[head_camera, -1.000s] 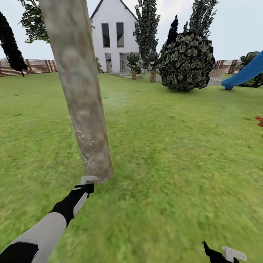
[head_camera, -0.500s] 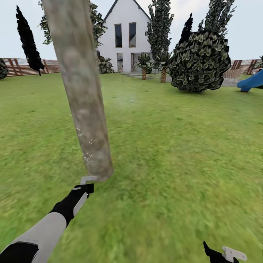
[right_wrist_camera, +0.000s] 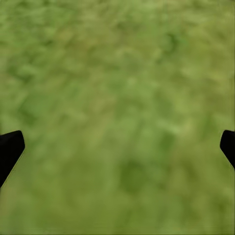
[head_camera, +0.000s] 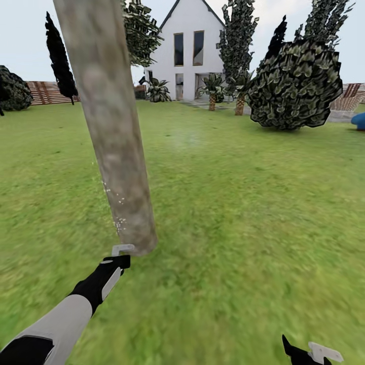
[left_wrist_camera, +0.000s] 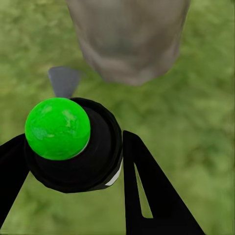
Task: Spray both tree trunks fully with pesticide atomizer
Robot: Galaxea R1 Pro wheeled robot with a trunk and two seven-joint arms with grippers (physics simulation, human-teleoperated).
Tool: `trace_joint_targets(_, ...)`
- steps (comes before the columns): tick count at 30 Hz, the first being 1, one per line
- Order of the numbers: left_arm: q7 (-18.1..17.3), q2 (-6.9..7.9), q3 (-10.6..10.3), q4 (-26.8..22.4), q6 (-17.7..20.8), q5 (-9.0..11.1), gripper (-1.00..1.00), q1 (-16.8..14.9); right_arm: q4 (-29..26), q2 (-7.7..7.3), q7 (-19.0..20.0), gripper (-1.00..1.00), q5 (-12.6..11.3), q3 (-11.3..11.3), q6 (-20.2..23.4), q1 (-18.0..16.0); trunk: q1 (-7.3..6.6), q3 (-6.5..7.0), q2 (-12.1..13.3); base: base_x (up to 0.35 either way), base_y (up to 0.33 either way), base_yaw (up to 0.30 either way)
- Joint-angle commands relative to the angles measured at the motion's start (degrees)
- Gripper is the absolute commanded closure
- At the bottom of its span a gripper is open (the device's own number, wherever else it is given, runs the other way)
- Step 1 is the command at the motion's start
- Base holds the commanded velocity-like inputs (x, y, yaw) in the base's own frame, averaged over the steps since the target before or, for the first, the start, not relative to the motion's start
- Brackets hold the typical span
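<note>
A thick pale mottled tree trunk (head_camera: 114,132) leans up from the grass (head_camera: 243,213) right in front of me. Fine white pesticide specks (head_camera: 120,222) dot its lower left side. My left gripper (head_camera: 120,255) hovers just short of the trunk's base, shut on the black pesticide atomizer (left_wrist_camera: 95,164), whose green cap (left_wrist_camera: 57,128) faces the wrist camera. The trunk's base (left_wrist_camera: 129,44) stands just beyond the bottle. My right gripper (head_camera: 310,351) hangs low at the right over bare grass, open, with its black fingertips (right_wrist_camera: 10,149) wide apart.
A white house (head_camera: 195,56) and a brown slat fence (head_camera: 43,92) close the lawn's far side. A big round bush (head_camera: 296,86) stands at the right. Tall jagged-leaf trees (head_camera: 237,35) flank the house. A thin all-black tree (head_camera: 60,58) stands at the left.
The whole view has swung left, so the house, bush and fence slid right and the blue slide almost left the picture. The trunk's base and both grippers keep their places.
</note>
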Motion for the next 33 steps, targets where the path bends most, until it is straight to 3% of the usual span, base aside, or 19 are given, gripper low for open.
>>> trace_joint_targets(1, 0.00, 0.00, 0.00, 0.00, 0.00, -0.03, 1.00, 0.00, 0.03, 0.00, 0.00, -1.00, 0.00, 0.00, -0.01, 0.00, 0.00, 0.00, 0.00, 0.151, -0.240, 0.277)
trace_joint_targets(12, 0.02, 0.00, -0.02, 0.04, 0.00, -0.03, 1.00, 0.00, 0.03, 0.00, 0.01, -1.00, 0.00, 0.00, 0.01, 0.00, 0.00, 0.00, 0.00, 0.118, -0.256, 0.269)
trace_joint_targets(26, 0.09, 0.00, 0.00, 0.00, 0.00, -0.03, 1.00, 0.00, 0.02, 0.00, 0.00, -1.00, 0.00, 0.00, -0.04, 0.00, 0.00, 0.00, 0.00, 0.071, -0.263, 0.019)
trace_joint_targets(33, 0.09, 0.00, 0.00, 0.00, 0.00, -0.03, 1.00, 0.00, 0.04, 0.00, 0.00, -1.00, 0.00, 0.01, -0.04, 0.00, 0.00, 0.00, 0.00, 0.000, -0.265, 0.231)
